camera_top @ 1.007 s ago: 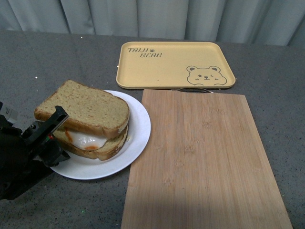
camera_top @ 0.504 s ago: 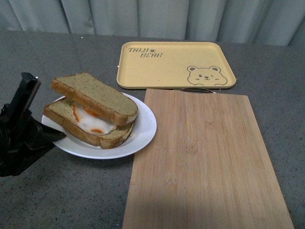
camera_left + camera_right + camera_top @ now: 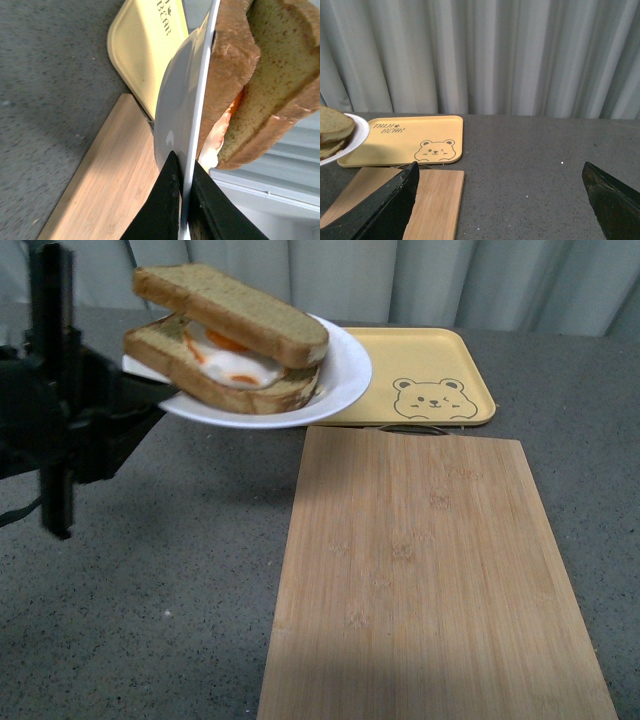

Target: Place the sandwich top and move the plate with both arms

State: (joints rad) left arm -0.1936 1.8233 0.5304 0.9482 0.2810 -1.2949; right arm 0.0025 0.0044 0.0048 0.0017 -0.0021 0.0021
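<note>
Sandwich top (image 3: 235, 312) lies skewed on the egg slice (image 3: 250, 390), so placing looks done. Left claw (image 3: 184, 172) is clenched on the rim of the plate (image 3: 345, 370), which hangs clear of the table (image 3: 150, 620) and sticks out from that claw over a corner of the yellow tray (image 3: 420, 360). Right claw (image 3: 499, 170) is spread wide and empty, well apart from the plate. Left to do: set the plate down, with no two-arm hold yet.
</note>
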